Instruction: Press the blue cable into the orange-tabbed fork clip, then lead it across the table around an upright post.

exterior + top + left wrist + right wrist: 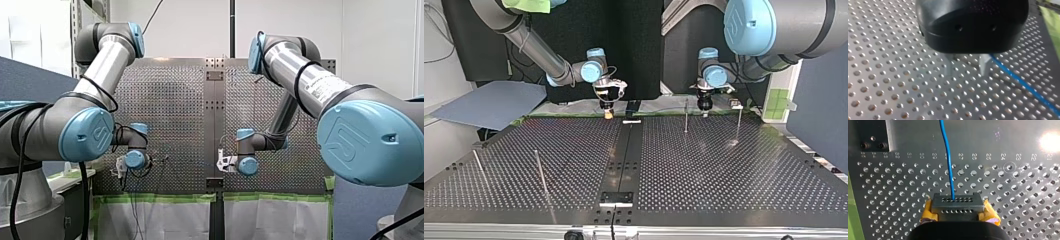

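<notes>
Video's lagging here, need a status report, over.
Left gripper open, empty, cable beside it. Right gripper shut on black block with cable in it. Clip not in sight. Post near left gripper.

White wall (pixel 300 20) and blue partition (pixel 30 80) in the front view, black backdrop (pixel 639 50) in the top view.

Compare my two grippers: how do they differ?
My left gripper has bare metal fingers, apart, holding nothing; my right gripper has yellow pads and is shut on a black block with the blue cable in it. The cable passes beside the left gripper but runs straight out from the right gripper. Both are low over the table.
</notes>
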Controlling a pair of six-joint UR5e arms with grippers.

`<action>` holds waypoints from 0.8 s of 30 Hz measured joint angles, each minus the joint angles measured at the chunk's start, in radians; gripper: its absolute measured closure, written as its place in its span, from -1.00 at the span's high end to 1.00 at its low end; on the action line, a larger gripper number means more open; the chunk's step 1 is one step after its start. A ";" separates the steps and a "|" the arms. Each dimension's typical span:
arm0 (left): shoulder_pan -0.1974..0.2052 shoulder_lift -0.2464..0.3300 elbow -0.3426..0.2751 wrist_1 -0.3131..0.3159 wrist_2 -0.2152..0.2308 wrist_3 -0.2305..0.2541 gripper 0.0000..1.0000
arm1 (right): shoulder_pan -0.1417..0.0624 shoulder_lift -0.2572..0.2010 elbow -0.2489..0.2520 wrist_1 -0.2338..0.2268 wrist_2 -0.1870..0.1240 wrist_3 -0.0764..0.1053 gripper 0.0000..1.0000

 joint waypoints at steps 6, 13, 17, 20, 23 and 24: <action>0.001 0.000 0.000 -0.053 -0.027 0.024 1.00 | 0.000 0.000 0.000 0.003 0.000 0.000 -1.00; 0.001 0.000 -0.001 -0.110 0.011 -0.002 1.00 | 0.000 0.001 0.001 0.008 -0.001 0.000 -1.00; 0.004 0.000 -0.003 -0.145 0.045 -0.006 1.00 | 0.000 0.002 0.001 0.011 -0.001 0.000 -1.00; 0.009 0.003 -0.016 -0.171 0.071 -0.006 1.00 | 0.000 0.002 0.001 0.012 -0.001 0.000 -1.00; 0.013 0.004 -0.041 -0.177 0.101 -0.005 1.00 | 0.000 0.003 0.001 0.015 -0.001 0.000 -1.00; 0.015 0.005 -0.052 -0.172 0.114 -0.005 1.00 | 0.000 0.003 0.001 0.016 -0.001 0.000 -1.00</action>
